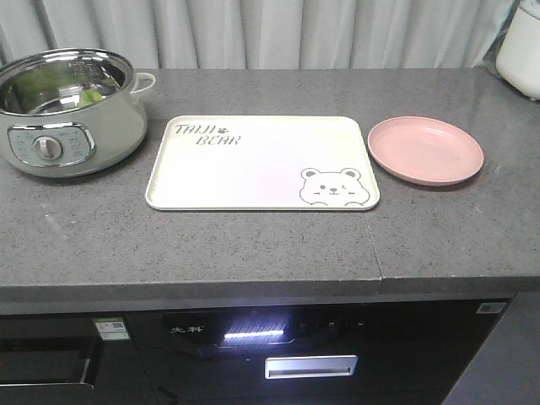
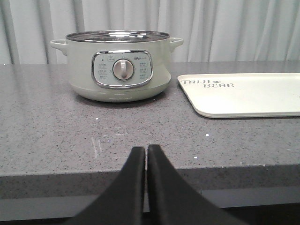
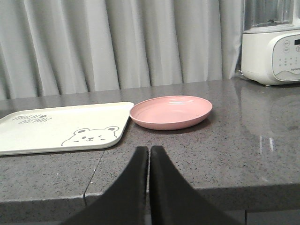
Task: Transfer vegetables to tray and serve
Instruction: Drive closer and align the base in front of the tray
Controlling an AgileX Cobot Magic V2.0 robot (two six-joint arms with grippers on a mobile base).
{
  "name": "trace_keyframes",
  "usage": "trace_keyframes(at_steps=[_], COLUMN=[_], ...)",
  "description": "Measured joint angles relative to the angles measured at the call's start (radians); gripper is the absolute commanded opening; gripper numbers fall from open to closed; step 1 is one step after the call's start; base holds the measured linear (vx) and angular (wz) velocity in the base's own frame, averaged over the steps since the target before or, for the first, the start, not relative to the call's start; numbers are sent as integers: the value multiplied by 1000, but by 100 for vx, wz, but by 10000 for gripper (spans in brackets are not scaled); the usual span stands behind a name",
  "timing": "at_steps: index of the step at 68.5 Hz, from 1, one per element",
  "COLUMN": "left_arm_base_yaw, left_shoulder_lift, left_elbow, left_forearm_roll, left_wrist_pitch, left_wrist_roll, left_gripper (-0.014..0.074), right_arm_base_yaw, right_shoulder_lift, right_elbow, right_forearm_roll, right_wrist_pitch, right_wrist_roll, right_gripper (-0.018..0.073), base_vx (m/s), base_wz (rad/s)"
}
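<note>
Crinkly light-green lettuce leaves (image 1: 91, 95) sit in the pale-green, steel-rimmed electric pot (image 1: 76, 135), left on the speckled grey stone desk (image 1: 253, 245). The smooth cream plastic tray (image 1: 245, 173) (rectangular, rounded corners) lies mid-desk. The left fingers (image 2: 136, 168) and right fingers (image 3: 138, 168) are clenched on nothing, near the front edge.

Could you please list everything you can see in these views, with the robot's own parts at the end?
electric pot: one, pale green with steel rim and dial, left end of the countertop
vegetables: count unclear, a glimpse of green, inside the electric pot
tray: one, cream with bear drawing, middle of the countertop, nothing on it
plate: one, pink, right of the tray, apart from it, empty
white appliance: one, white, far right at the back
countertop: one, speckled dark grey
curtain: one, pale grey, behind the countertop
built-in appliance: one, black with lit panel, under the countertop
left end effector: one, black, shut, facing the electric pot
right end effector: one, black, shut, facing the plate
</note>
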Motion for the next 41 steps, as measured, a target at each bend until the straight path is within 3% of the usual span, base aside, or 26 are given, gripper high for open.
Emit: trace_keyframes(at_steps=[41], left_arm_base_yaw=[0], left_shoulder_lift=[0], left_elbow=[0], left_forearm_roll=[0], left_wrist_pitch=[0], left_wrist_roll=[0], left_gripper=[-6], right_arm_base_yaw=[0], right_shoulder_lift=[0], right_elbow=[0], right_forearm_roll=[0], right_wrist_pitch=[0], right_wrist_roll=[0], right_gripper=[-2], base_vx=[7], base_wz=[0])
